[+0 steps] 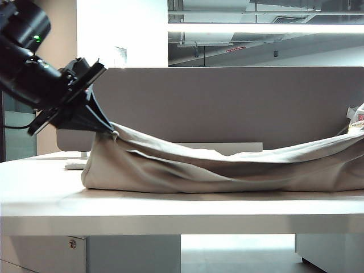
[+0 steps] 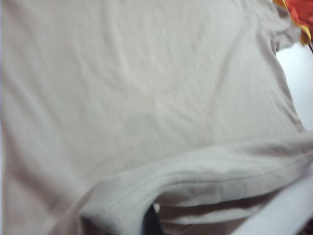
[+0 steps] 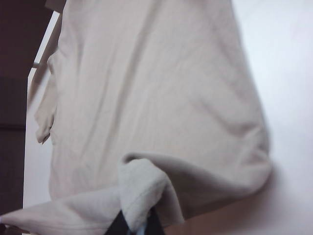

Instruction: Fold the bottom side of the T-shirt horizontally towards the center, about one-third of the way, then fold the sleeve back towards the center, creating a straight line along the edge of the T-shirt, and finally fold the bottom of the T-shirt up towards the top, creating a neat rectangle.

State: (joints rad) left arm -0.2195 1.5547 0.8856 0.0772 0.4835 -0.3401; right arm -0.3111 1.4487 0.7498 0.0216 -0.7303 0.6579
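Note:
The beige T-shirt (image 1: 216, 168) lies across the desk, with its near edge lifted at both ends. My left gripper (image 1: 111, 129) hangs above the desk at the left, shut on a raised corner of the cloth. In the left wrist view the stitched hem (image 2: 195, 178) curls over the dark left gripper (image 2: 149, 219), which the fabric mostly hides. In the right wrist view my right gripper (image 3: 136, 226) is shut on a bunched fold of the T-shirt (image 3: 146, 98). The right arm is outside the exterior view, where the cloth rises toward the right border.
The pale desk (image 1: 170, 205) has a grey partition (image 1: 227, 102) along its back. A small white thing (image 1: 74, 164) lies at the left behind the shirt. Coloured objects (image 1: 358, 120) sit at the far right; an orange-red item (image 2: 301, 12) shows past the shirt.

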